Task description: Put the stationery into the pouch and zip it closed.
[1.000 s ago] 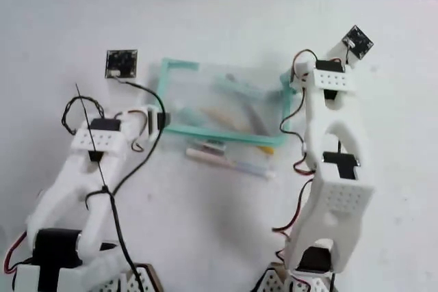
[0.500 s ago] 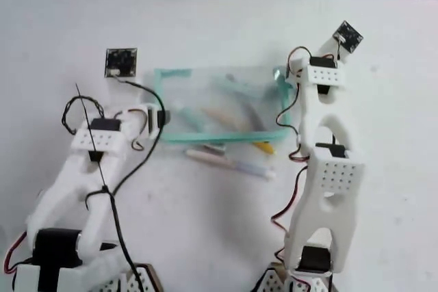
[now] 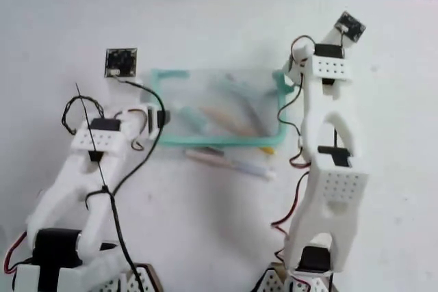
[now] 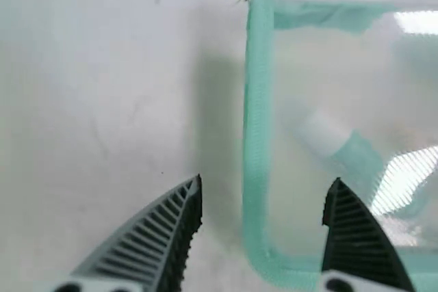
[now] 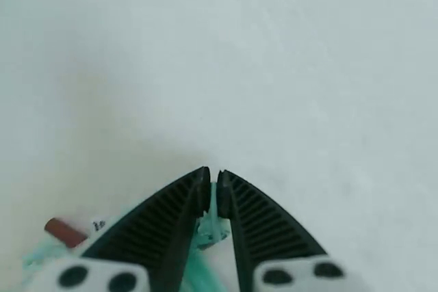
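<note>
R end effector point(image 5: 213, 174) pinched on pouch point(image 3: 226, 97) corner; L end effector point(image 4: 267, 182) wide open, straddling pouch edge.

Clear teal-trim pouch point(image 3: 215, 107) w/ pens point(image 3: 231, 164) alongside

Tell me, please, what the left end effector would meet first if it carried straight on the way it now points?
Most likely the pouch: its teal side edge runs between the open fingers of the left end effector, straight ahead. The remaining gap is hard to judge.
</note>
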Motion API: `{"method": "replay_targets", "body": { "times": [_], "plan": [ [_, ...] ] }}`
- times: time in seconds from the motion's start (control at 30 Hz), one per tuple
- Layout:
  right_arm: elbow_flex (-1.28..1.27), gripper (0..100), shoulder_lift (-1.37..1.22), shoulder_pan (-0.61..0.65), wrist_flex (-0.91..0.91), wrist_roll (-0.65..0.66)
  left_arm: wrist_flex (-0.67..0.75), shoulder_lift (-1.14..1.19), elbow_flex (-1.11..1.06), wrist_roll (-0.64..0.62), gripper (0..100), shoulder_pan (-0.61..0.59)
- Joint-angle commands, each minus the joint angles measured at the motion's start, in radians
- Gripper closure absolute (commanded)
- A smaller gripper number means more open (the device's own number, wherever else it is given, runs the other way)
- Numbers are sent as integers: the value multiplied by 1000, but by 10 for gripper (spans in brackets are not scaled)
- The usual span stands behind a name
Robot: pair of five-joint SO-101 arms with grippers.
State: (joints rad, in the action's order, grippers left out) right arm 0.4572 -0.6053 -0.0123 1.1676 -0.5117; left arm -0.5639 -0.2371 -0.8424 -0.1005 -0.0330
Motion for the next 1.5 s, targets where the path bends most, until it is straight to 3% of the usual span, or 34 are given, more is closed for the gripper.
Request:
{"method": "replay_targets", "body": {
  "times": [0.0,0.33,0.67,0.83,0.97,1.1,1.23,1.37,1.47],
  "plan": [
    [52,981,193,12,31,123,-18,-12,5,-2,710,30],
    [52,981,593,110,220,364,-69,-16,12,66,710,22],
    [52,981,851,280,277,440,-92,-16,5,64,710,-113],
    [52,981,972,337,277,540,-203,-19,25,63,710,-122],
    [52,981,1040,420,278,577,-381,-125,120,80,710,-134],
    [48,981,1061,499,278,575,-506,-352,190,187,710,-145],
    [48,981,1059,562,278,575,-628,-605,269,384,709,-134],
    [48,981,1066,653,283,577,-761,-799,319,605,709,-73],
    [54,981,1072,719,332,577,-876,-895,313,672,709,5]
  ]
}}
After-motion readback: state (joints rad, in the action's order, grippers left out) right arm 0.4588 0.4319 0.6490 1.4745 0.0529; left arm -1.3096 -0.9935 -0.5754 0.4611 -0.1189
